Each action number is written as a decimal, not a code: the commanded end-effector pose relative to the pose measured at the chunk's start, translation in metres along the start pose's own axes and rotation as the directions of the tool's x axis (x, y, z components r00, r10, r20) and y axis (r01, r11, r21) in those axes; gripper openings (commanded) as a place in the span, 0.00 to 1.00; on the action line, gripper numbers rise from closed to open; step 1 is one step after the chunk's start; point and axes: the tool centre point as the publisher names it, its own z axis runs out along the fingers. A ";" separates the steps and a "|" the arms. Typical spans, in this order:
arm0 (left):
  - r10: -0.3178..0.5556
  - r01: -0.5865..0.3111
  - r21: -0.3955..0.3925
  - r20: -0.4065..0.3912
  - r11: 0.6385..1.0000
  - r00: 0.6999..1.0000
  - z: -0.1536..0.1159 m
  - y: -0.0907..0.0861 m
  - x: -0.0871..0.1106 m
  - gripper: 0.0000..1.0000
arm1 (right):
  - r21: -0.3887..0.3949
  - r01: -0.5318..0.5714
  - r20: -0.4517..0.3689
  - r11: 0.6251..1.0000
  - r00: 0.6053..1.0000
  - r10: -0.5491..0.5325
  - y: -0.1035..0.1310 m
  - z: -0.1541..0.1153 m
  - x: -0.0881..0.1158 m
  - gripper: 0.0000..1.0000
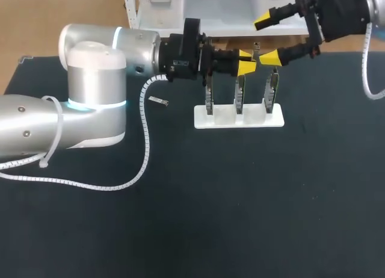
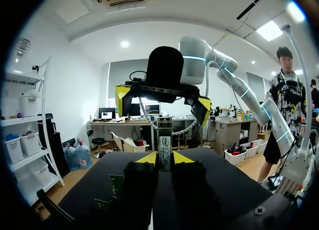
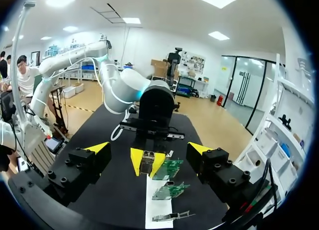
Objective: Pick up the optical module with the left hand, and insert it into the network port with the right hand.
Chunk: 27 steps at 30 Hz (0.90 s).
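Our left tool [image 2: 164, 159] clamps the optical module [image 2: 164, 142] above the white rack [image 1: 239, 118], far side of the desk [image 1: 180, 218], right tool [image 3: 148, 149] gaping around it: it looks stiff, light and slick, so we'd pinch its flat sides.

High rear head camera; close, opposed wrist cameras; common ground: white rack [image 1: 238, 118]

well left of the white stand [image 1: 238, 117], a small grey piece [image 1: 157, 100] lies on the table [image 1: 240, 200]; it is too small to tell what it is. above the stand, the fingers of the left gripper [image 1: 245, 60] hide a large part of the optical module [image 2: 164, 144]. in the left wrist view the stand is almost all hidden under this gripper. the right arm [image 1: 343, 13], behind the stand, is cut off by the edge.
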 end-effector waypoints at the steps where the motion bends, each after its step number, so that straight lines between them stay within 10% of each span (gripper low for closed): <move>1: 0.000 0.000 0.005 -0.001 1.000 1.000 0.000 0.002 0.000 0.00 | 0.001 -0.001 -0.003 1.000 1.000 0.001 0.000 0.003 -0.005 1.00; 27: 0.000 0.000 0.005 -0.001 1.000 1.000 0.000 0.002 0.000 0.00 | -0.030 -0.055 -0.001 0.998 0.998 0.055 0.001 0.011 0.005 1.00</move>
